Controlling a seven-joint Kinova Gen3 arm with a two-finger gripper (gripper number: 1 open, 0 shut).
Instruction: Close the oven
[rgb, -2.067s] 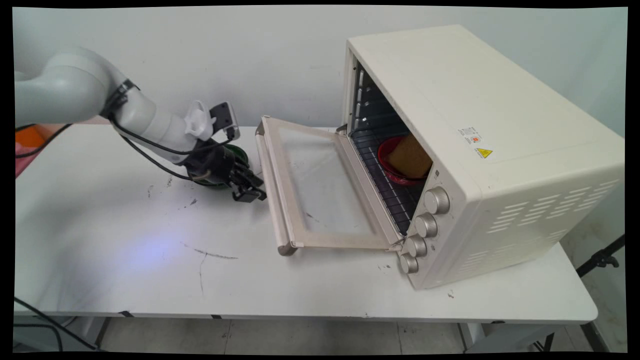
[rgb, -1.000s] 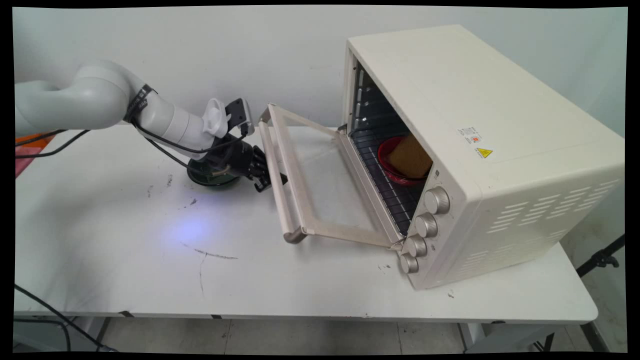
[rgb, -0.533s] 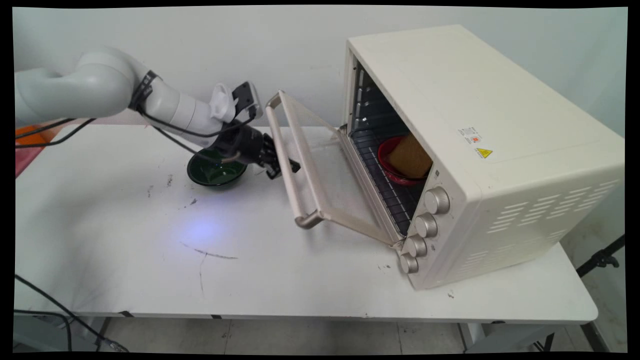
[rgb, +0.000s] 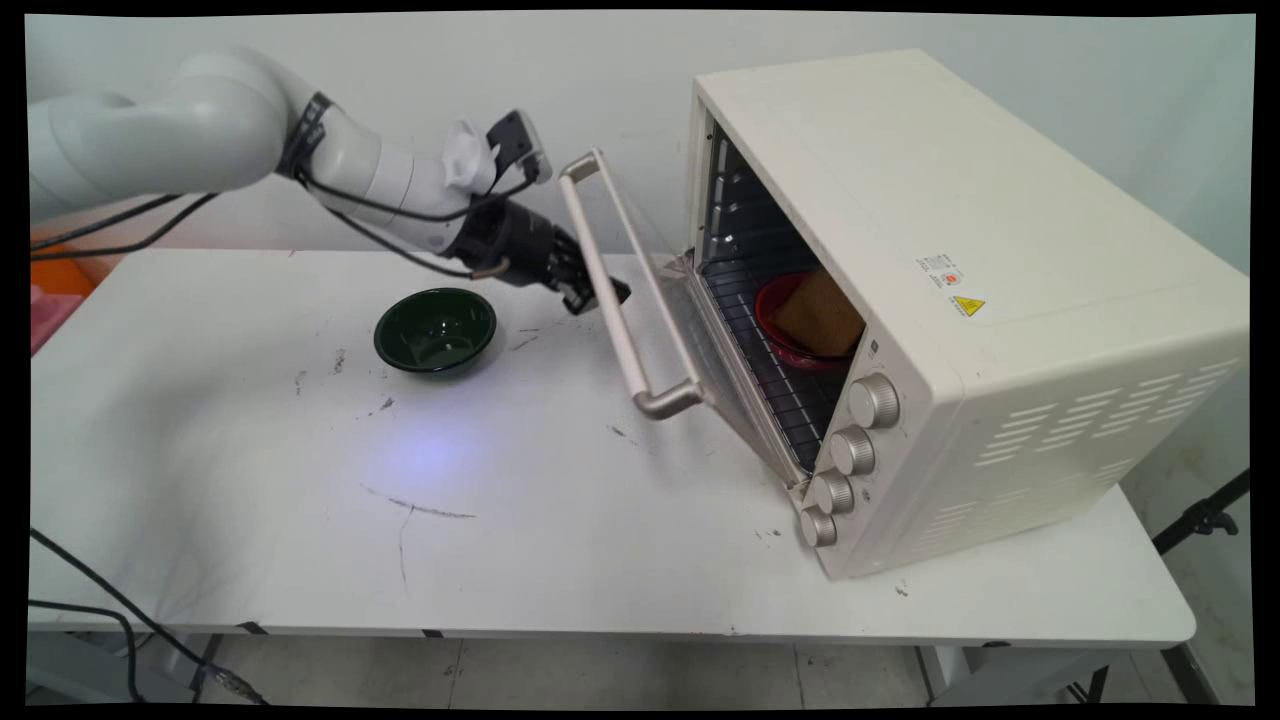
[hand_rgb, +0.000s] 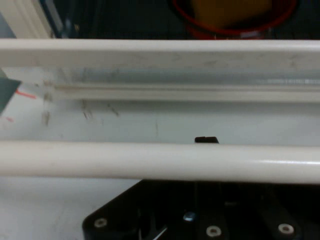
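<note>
Claw (rgb: 597, 297) under oven door handle (rgb: 625, 330), grip unclear; door (rgb: 668, 318) lifted higher

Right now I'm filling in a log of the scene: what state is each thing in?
oven door: half open, tilted up off the table.
door handle: the tool is against it.
oven: upright, cavity open to view.
red bowl: on the oven rack, holding a tan block.
green bowl: upright on the table, apart from the tool.
table: scuffed.
</note>
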